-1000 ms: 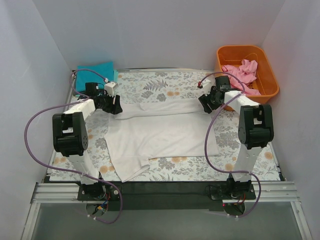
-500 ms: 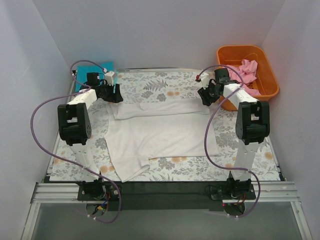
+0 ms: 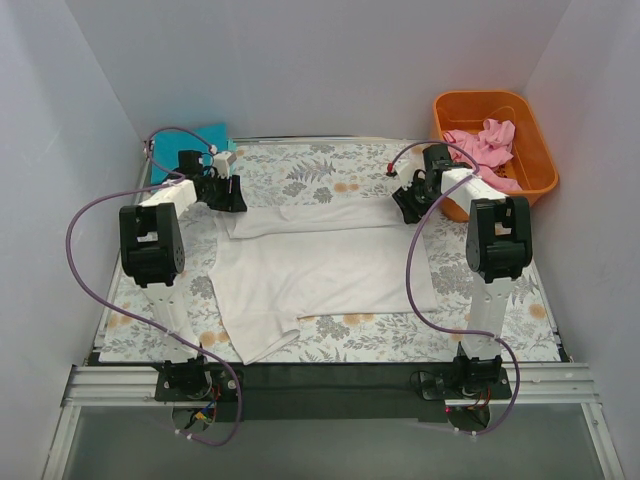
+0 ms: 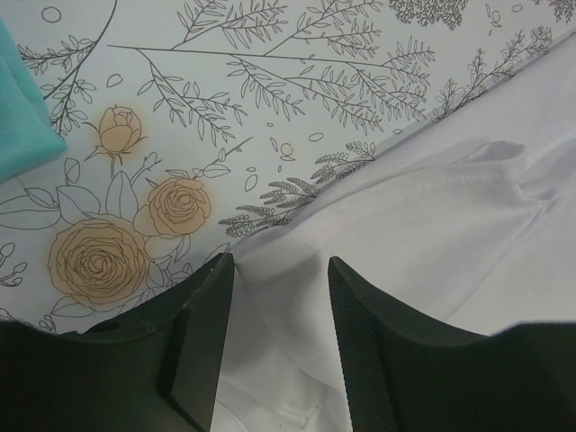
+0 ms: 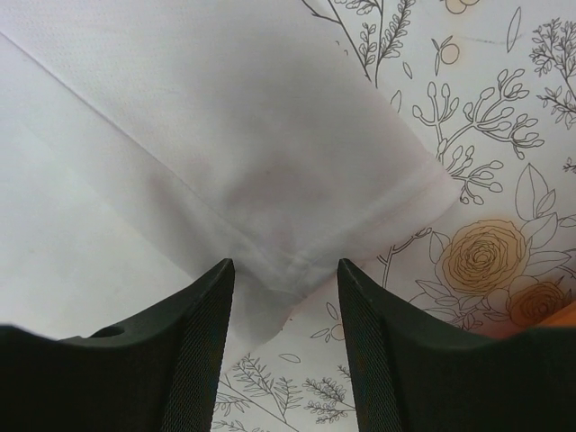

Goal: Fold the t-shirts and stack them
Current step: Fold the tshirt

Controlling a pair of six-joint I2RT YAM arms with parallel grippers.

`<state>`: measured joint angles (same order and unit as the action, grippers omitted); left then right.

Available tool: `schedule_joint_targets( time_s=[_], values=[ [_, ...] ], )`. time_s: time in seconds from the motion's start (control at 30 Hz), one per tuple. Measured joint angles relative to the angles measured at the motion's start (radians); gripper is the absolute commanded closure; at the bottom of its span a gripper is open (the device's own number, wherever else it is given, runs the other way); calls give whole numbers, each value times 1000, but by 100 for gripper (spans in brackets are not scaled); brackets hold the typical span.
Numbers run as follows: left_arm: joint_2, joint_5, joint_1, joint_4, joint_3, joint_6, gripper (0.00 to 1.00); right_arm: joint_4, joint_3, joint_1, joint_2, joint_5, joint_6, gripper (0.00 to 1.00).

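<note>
Left gripper (image 4: 277, 270) and right gripper (image 5: 285, 270) hang open over the far corners of the white t-shirt (image 3: 320, 270). Best to close both together, catching every layer.

Both arms reach forward, elbows raised. Left tool (image 3: 232, 195) is over the far-left corner of the white t-shirt (image 3: 320, 268), right tool (image 3: 405, 203) over its far-right corner. Both tools point down, jaws apart, gripping nothing.
</note>
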<state>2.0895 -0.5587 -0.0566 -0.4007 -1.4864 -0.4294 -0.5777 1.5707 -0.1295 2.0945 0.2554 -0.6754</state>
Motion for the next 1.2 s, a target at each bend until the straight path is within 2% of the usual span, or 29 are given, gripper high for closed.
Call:
schedule_joint_targets(
  time_s=[0.17,0.37,0.4,0.47,0.8,1.2],
  values=[
    [7,-3,2,-13,-5,-6,65,-14,4,0,0,3,-12,51],
    [17,-4,2,-22,-23,-11,88,-29,18,0,0,20,-22,76],
    [17,-5,2,-23,-24,-11,92,-31,20,0,0,23,-21,88],
    [17,-7,2,-25,-28,-10,100,-36,30,0,0,32,-25,99],
    [14,-8,2,-17,-65,-17,100,-62,106,0,0,35,-27,99],
    [3,0,-3,122,-260,-49,100,2,362,6,14,26,12,99]
  ],
)
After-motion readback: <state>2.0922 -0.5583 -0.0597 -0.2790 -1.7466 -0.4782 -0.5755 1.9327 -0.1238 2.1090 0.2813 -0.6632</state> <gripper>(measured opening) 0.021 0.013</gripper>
